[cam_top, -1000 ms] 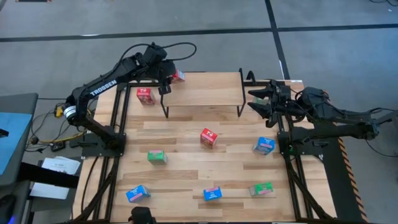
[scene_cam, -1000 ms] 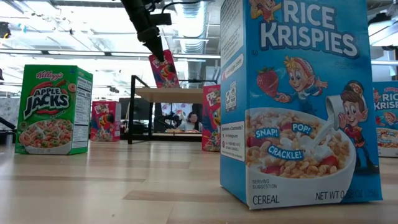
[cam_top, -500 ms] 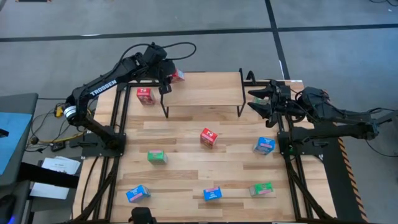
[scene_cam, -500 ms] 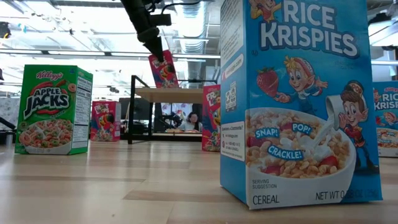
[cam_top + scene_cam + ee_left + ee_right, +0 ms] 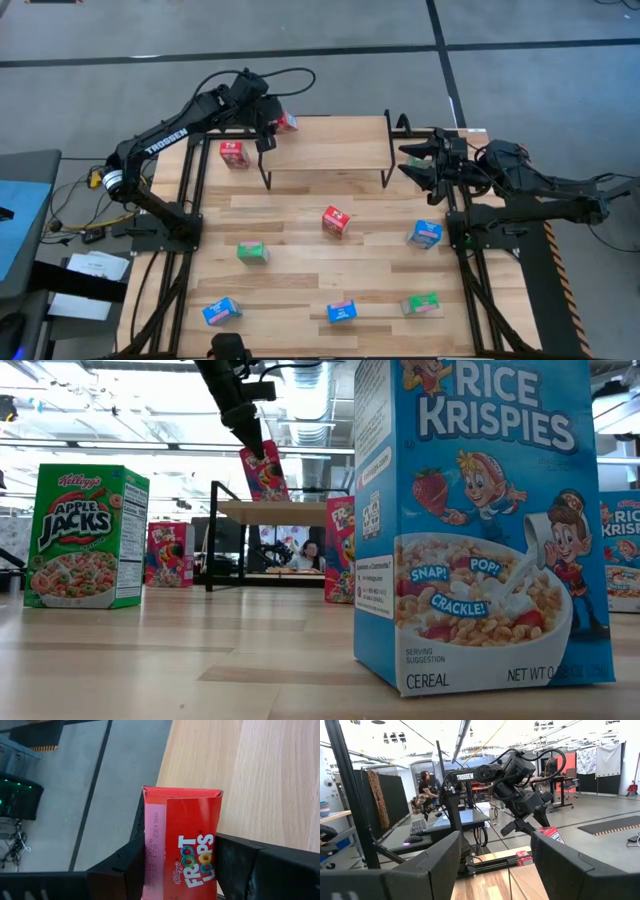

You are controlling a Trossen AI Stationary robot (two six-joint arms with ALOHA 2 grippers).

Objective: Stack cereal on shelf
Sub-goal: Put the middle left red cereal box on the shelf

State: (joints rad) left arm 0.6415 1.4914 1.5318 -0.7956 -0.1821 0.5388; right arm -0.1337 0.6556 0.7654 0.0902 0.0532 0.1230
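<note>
My left gripper is shut on a red cereal box over the far left corner of the shelf, a light-wood board on black wire legs. In the low view the box hangs tilted just above the board. My right gripper waits open by the table's right edge, right of the shelf, with nothing between its fingers. Another red box stands on the table left of the shelf, and a third stands mid-table. My left gripper pinches the red box by its broad front and back between its two fingers, with the top end facing the wrist camera. The fingers slant down from the table's left. The box hangs tilted below them, lifted clear of the table.
Blue boxes and green boxes stand scattered over the near half of the table. In the low view a blue box stands close in front. A person is at a desk beyond the table.
</note>
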